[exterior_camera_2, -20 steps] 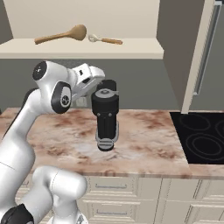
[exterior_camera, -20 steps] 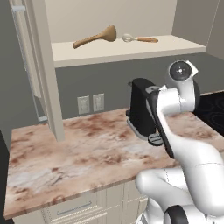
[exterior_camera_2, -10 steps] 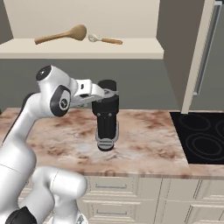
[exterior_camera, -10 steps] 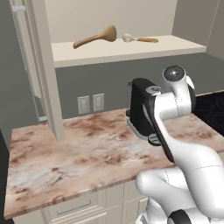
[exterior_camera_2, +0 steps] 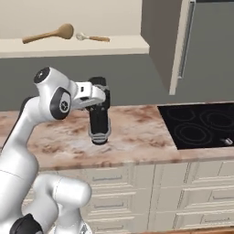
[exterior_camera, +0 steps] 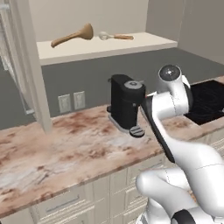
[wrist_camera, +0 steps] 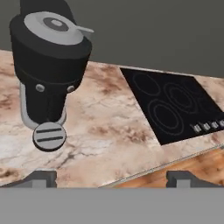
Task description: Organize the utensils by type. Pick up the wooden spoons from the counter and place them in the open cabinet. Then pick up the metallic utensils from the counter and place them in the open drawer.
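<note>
Wooden spoons lie side by side on the flat cream-beige shelf of the open cabinet (exterior_camera: 109,48). The larger all-tan wooden spoon (exterior_camera: 72,36) lies to the left with its round bowl pointing right. The smaller spoon with pale bowl and brown handle (exterior_camera: 114,36) lies just to its right, bowl toward the larger spoon. Both sit well above the two-finger gripper (wrist_camera: 111,177), which hangs well above the counter beside the black cylindrical coffee machine (exterior_camera_2: 99,112). In the hand view, the two dark fingertips (wrist_camera: 40,178) stand wide apart with nothing between them. Below them lies the mottled reddish-brown and cream stone counter (wrist_camera: 109,118), with the coffee machine to the left and the black glass cooktop (wrist_camera: 170,107) to the right. Cream drawer fronts (exterior_camera_2: 151,183) run below the counter edge.
</note>
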